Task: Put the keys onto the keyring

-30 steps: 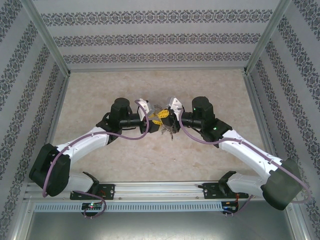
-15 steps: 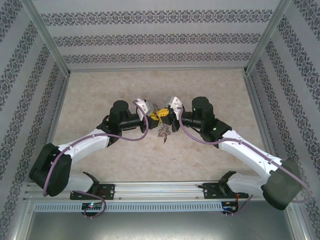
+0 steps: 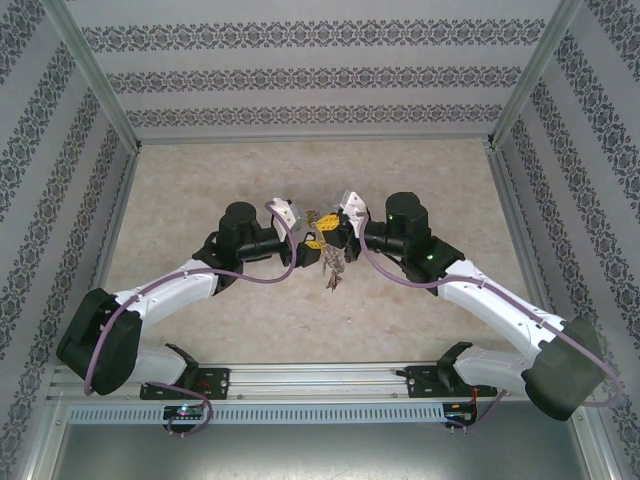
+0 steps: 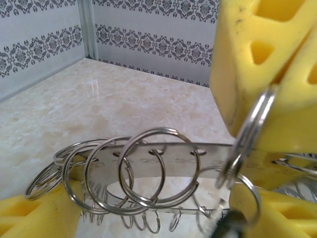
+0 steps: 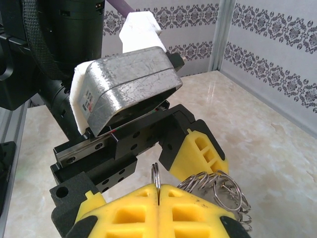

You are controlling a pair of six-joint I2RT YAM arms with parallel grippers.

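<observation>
My right gripper (image 5: 158,192) is shut; its yellow pads pinch a silvery split ring (image 5: 156,176) that stands upright between them. From that ring (image 4: 250,124) hangs the keyring (image 4: 163,158), a curved flat metal band with holes, fringed with several wire loops. The small silvery keys (image 3: 332,274) dangle under both grippers, too small to tell apart. My left gripper (image 4: 153,220) faces the right one, open. Its yellow fingers (image 4: 34,218) stand wide apart on either side of the bunch. From above, the left gripper (image 3: 304,243) and the right gripper (image 3: 328,238) nearly meet mid-table.
The beige marbled table (image 3: 200,180) lies below, and patterned walls (image 3: 320,75) with metal posts close off the back and sides. The left arm's wrist camera housing (image 5: 124,84) sits close above my right fingers. Both arm bases are on the near rail (image 3: 320,380).
The left gripper has opened. The bunch of keys now hangs slightly lower from the right gripper, which has stayed shut.
</observation>
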